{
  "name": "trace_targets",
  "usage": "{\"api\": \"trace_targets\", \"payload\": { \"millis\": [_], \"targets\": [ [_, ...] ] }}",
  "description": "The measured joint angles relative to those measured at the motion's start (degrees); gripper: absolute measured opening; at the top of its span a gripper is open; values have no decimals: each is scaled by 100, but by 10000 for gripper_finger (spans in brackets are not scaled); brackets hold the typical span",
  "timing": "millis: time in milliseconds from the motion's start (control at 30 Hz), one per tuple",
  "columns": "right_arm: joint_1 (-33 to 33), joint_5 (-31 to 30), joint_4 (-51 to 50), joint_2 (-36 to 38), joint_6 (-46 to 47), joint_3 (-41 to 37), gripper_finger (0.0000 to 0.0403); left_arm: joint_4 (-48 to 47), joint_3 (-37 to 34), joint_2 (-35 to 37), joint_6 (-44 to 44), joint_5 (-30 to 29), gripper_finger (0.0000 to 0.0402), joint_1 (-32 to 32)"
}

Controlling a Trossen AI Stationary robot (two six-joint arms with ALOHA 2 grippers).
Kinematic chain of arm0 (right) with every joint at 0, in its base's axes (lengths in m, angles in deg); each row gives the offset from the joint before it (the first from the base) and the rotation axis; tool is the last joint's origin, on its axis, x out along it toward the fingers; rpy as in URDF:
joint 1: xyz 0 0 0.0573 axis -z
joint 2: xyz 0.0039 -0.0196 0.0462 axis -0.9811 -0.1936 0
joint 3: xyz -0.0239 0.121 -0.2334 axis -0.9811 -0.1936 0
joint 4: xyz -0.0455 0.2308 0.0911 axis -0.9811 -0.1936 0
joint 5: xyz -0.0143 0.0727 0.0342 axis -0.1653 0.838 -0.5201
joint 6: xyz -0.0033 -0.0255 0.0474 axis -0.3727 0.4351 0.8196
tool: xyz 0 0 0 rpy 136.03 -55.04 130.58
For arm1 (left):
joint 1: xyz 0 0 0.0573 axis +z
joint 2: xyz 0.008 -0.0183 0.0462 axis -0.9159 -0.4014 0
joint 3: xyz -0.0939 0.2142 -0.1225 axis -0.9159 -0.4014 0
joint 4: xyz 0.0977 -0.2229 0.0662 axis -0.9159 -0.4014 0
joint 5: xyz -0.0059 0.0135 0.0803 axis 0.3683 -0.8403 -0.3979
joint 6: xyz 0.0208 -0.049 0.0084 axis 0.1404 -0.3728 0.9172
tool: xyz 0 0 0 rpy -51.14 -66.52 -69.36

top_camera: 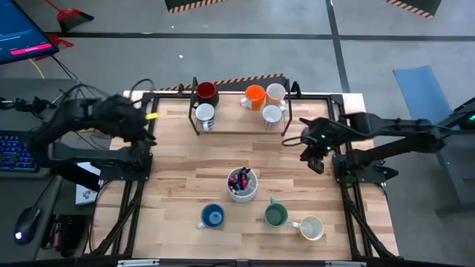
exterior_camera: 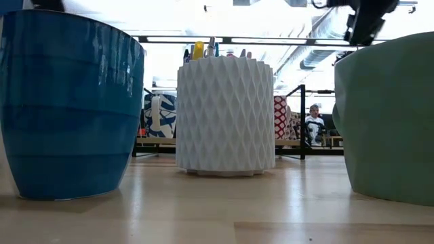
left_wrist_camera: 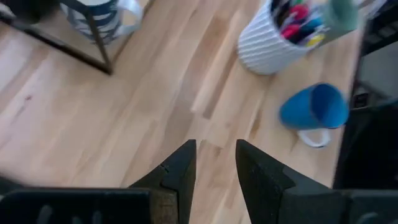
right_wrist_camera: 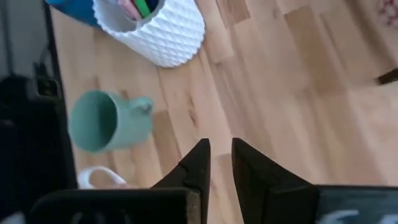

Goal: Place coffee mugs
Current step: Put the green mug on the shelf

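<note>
my right gripper (right_wrist_camera: 219, 163) hovers nearly closed, empty, at two o'clock of the pen cup (top_camera: 242, 184); my left gripper (left_wrist_camera: 214, 165), slightly parted, holds nothing.

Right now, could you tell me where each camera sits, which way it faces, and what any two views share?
High view: overhead, straight down on the wooden table; both dark arms show.
Low view: table height, level past the blue ceramic mug; an arm's tip at the top.
Left wrist view: down past the left gripper, jaws apart.
Right wrist view: down past the right gripper; green ceramic mug beyond.
All four share the ribbed white pen cup.
</note>
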Motion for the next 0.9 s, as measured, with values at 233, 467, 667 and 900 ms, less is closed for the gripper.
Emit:
{"api": "trace_targets", "payload": {
  "millis": [233,467,667,900],
  "targets": [
    [-583,-342,1024,671,509,-1312,46,818,-1549,1291,-796,80,104,-375],
    [-852,-505,1441,706,1240,-1957,46,1752,-2706,1706,-1296,343,104,-435],
    [-1077,-539,2178,581,1111,-2024,46,2466,-3124,1583,-1052,362,104,-435],
    [-1439,-614,3502,290,480,-2020,45,2761,-3123,1518,-853,362,104,-435]
  ]
}}
